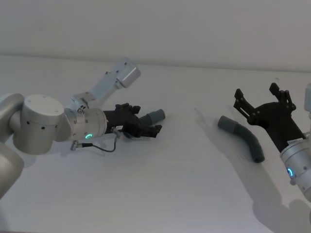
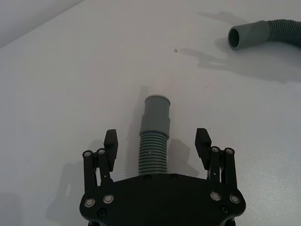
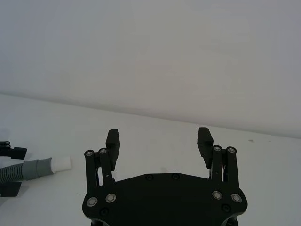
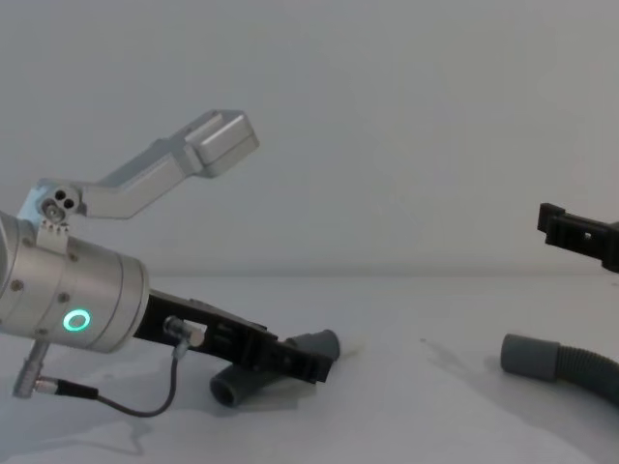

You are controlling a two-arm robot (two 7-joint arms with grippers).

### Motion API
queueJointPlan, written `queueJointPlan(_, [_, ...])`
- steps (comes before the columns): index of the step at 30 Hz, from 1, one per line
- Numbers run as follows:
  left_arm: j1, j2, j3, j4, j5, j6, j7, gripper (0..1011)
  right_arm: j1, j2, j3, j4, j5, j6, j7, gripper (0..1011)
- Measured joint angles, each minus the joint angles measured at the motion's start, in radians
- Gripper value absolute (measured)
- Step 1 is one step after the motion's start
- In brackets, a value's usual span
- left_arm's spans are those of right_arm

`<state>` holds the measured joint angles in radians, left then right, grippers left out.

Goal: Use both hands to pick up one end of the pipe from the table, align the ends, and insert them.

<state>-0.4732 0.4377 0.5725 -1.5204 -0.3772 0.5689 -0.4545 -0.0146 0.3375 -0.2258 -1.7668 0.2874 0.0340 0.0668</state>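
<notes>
One grey corrugated piece of the pipe (image 2: 153,146) lies on the white table (image 1: 170,184), its smooth cuff (image 1: 156,116) pointing right. My left gripper (image 2: 156,140) is low over it and open. Its fingers (image 2: 111,141) stand on either side of the ribbed part, with gaps between. In the right wrist view that cuff ends in a white tip (image 3: 61,163). The other, curved piece (image 1: 244,137) lies on the right, its dark-mouthed socket (image 2: 236,36) facing left. My right gripper (image 1: 261,98) hangs open and empty above and behind it.
A plain white wall rises behind the table. A black cable (image 1: 99,147) loops from my left wrist to the gripper. Bare tabletop (image 1: 194,126) lies between the two pipe pieces and along the front.
</notes>
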Motion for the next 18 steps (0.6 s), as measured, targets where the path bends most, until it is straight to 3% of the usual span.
queueJointPlan(18, [-0.007, -0.001, 0.008, 0.006, -0.005, 0.014, 0.001, 1001, 0.000, 0.000, 0.000, 0.000, 0.000, 0.000, 0.000, 1000])
